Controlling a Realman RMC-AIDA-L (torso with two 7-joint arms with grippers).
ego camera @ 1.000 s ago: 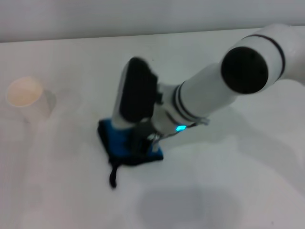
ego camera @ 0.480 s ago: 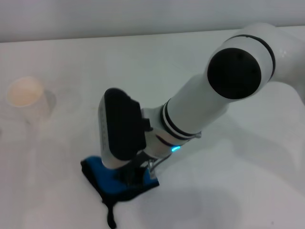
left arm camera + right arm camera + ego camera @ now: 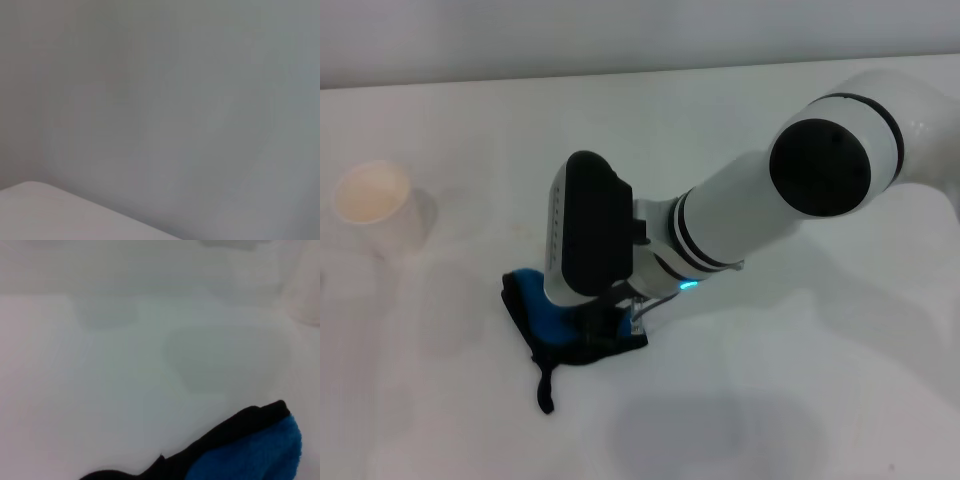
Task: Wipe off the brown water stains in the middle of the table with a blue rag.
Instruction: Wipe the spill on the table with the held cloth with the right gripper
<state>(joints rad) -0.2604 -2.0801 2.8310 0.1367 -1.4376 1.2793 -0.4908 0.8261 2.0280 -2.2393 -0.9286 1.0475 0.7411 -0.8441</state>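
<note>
The right tool (image 3: 605, 325) presses the blue rag (image 3: 545, 315) flat on the white counter (image 3: 800, 400), apparently pinching it; no brown stain is plainly visible. The loose black loop (image 3: 546, 385) could snag, or the rag could bunch under pressure

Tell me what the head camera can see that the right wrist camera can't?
Only the head view shows the right arm reaching over the table, its right gripper down on the blue rag, the rag's black loop tail, and a white cup off to the robot's left. Only the right wrist view shows the rag's black trim edge up close. Both views show the blue rag lying on the white table.
</note>
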